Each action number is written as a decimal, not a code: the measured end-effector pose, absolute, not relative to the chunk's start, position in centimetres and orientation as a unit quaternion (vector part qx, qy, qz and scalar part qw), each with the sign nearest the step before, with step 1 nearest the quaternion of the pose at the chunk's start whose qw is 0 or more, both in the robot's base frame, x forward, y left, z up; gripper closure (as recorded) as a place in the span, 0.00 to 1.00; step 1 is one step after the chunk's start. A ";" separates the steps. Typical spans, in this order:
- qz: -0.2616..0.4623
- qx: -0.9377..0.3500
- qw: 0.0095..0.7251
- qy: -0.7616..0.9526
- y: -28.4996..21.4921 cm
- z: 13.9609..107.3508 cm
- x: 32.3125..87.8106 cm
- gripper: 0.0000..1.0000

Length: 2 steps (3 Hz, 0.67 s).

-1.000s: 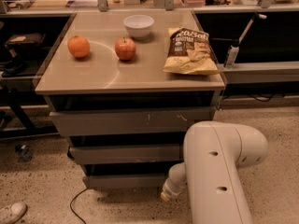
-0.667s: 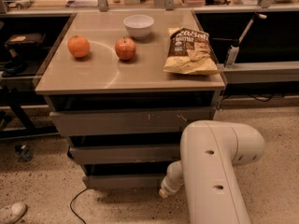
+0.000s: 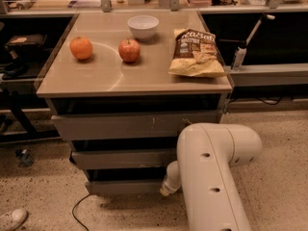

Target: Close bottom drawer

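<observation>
Pincer (image 3: 167, 187) at the bottom drawer (image 3: 120, 187)
Lowest of three under the desk (image 3: 96, 78), dark gap above its front; pincer at its right end, spread or pressed together I cannot tell.

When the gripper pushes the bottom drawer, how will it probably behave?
The bottom drawer probably slides in stiffly, since its flat front looks rigid. The gripper is at its right end, so it may skew slightly. It looks shallow, so it is likely light.

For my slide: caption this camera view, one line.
Gripper low at the front of the bottom drawer, right of its middle.
</observation>
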State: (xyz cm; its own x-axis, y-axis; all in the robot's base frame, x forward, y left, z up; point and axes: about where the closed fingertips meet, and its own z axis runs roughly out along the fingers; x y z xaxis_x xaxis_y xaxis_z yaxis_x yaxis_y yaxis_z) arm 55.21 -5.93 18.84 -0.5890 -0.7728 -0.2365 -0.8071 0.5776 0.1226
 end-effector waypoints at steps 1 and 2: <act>0.109 -0.446 0.079 0.885 -5.9 18.8 55.2 0.81; 0.109 -0.446 0.079 0.885 -5.9 18.8 55.2 0.50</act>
